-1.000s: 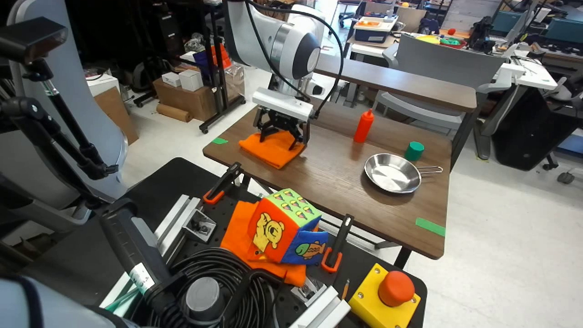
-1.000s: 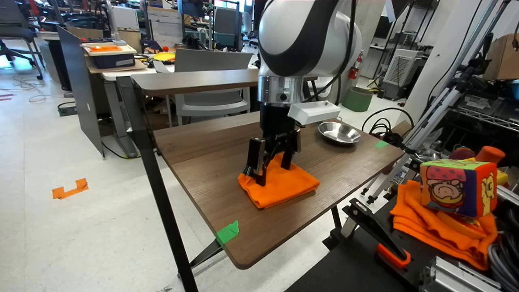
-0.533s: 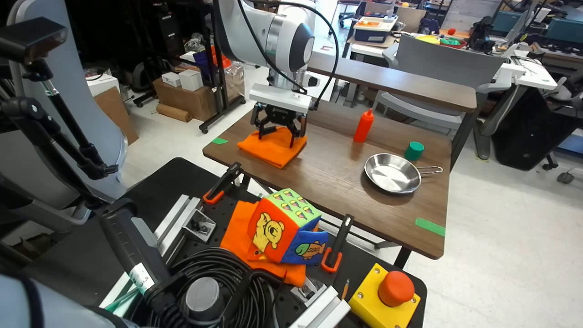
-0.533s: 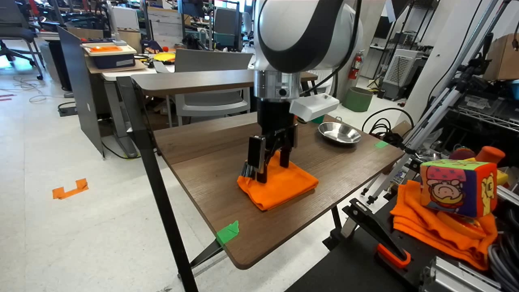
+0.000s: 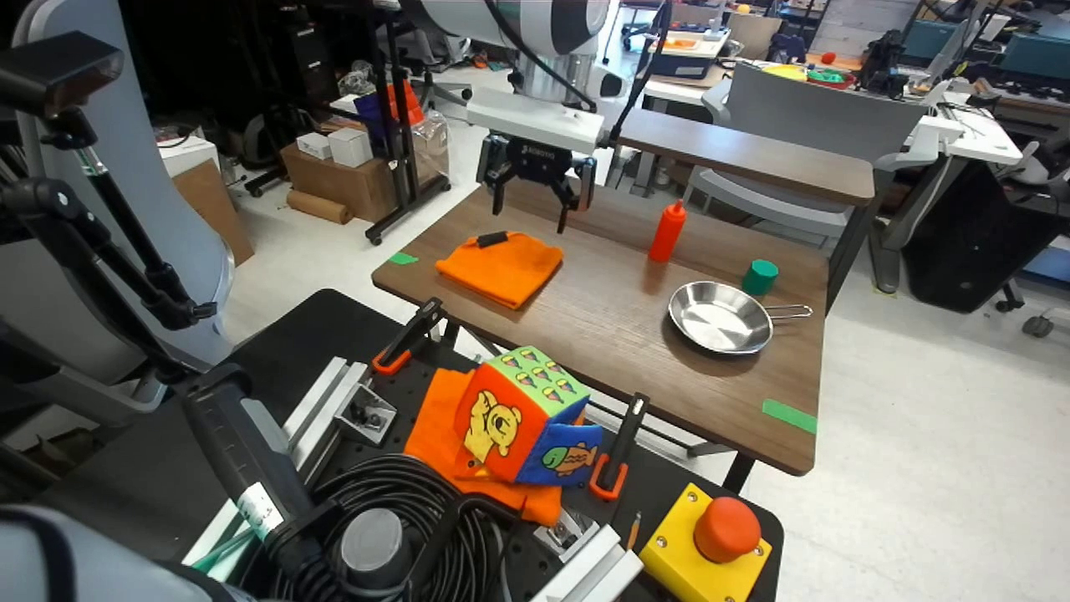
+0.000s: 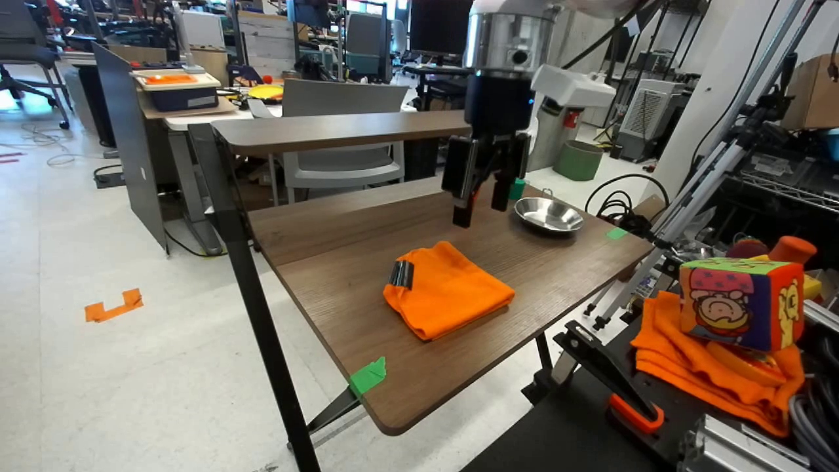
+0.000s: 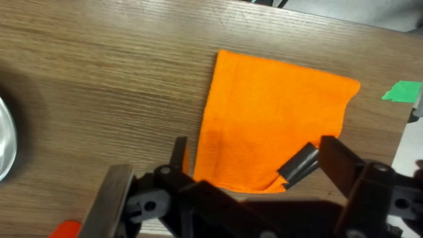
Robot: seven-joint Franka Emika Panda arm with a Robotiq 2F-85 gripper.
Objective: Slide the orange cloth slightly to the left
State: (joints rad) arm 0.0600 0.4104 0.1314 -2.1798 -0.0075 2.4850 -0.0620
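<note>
The folded plain orange cloth lies flat on the brown table in both exterior views [image 5: 506, 274] [image 6: 452, 296] and in the wrist view [image 7: 267, 105]. A black strip [image 7: 299, 163] wraps one of its corners; the strip also shows in an exterior view [image 6: 401, 274]. My gripper is open and empty, raised above the table in both exterior views [image 5: 530, 219] [image 6: 482, 213]. It is apart from the cloth. In the wrist view the gripper's fingers [image 7: 254, 142] are wide apart, and the right finger covers part of the cloth's edge near the strip.
A metal pan [image 5: 720, 319], a green cup [image 5: 760, 278] and an upright orange-red bottle [image 5: 668, 232] stand on the table. Green tape [image 6: 368, 375] marks the corner near the cloth. A black bench holds a printed toy cube [image 5: 525, 418] on orange fabric and clamps.
My gripper has risen off the cloth, where its fingers were touching or close to it. The cloth shifted very slightly, to the left in both exterior views, and then stayed still.
</note>
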